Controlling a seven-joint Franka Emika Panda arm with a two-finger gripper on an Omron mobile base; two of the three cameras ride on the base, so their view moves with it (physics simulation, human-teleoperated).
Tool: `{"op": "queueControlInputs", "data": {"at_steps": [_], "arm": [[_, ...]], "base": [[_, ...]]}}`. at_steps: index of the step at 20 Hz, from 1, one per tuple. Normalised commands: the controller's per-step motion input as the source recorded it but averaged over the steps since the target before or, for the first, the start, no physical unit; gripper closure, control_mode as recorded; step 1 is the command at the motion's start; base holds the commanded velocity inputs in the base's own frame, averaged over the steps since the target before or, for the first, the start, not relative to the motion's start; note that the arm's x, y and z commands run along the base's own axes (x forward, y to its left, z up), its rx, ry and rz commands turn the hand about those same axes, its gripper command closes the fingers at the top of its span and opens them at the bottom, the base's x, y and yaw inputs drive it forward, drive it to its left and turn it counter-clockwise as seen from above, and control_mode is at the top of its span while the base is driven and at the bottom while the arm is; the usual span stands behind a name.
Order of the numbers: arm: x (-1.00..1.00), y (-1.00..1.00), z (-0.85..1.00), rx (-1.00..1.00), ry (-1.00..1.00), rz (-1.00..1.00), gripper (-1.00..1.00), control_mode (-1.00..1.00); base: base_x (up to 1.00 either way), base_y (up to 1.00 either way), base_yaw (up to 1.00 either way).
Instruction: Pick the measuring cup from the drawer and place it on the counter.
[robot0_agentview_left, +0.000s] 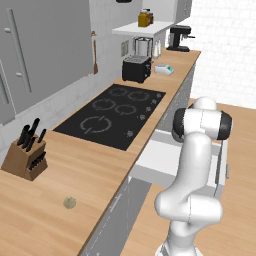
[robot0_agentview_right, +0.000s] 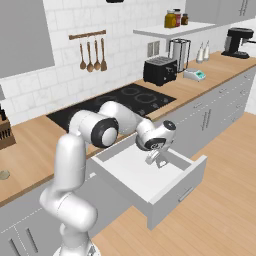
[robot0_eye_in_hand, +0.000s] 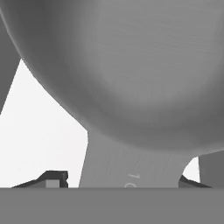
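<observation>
While the arm folds down, gripper (robot0_agentview_right: 154, 161) inside the drawer (robot0_agentview_right: 172, 187), fingertips apparently straddling the measuring cup (robot0_eye_in_hand: 131, 78), grasp unclear.

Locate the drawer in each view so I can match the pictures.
Left base view: the drawer stands open, right of centre.
Right base view: the drawer is at centre, pulled out toward the camera.
Hand view: apparently the white inside behind the measuring cup.
Shared landmark: the black cooktop behind it.

Measuring cup (robot0_eye_in_hand: 131, 78) in the open drawer (robot0_agentview_right: 186, 181) below the counter (robot0_agentview_left: 95, 170), right of the cooktop (robot0_agentview_left: 112, 114).
</observation>
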Motion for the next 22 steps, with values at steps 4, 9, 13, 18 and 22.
{"op": "queueControlInputs", "data": {"at_steps": [4,9,13,18,22], "arm": [[0.00,0.69,1.00,-0.08,-0.02,0.00,1.00,-1.00],[0.00,1.00,1.00,-0.23,0.01,0.01,1.00,-1.00],[-0.46,1.00,0.91,-0.06,-0.04,0.08,1.00,-1.00],[-0.54,1.00,0.14,0.04,-0.11,0.20,1.00,-1.00],[-0.21,1.00,-0.04,0.00,0.00,0.30,1.00,-1.00]], "base": [[0.00,0.00,0.00],[0.00,0.00,0.00],[0.00,0.00,0.00],[0.00,0.00,0.00],[0.00,0.00,0.00]]}}
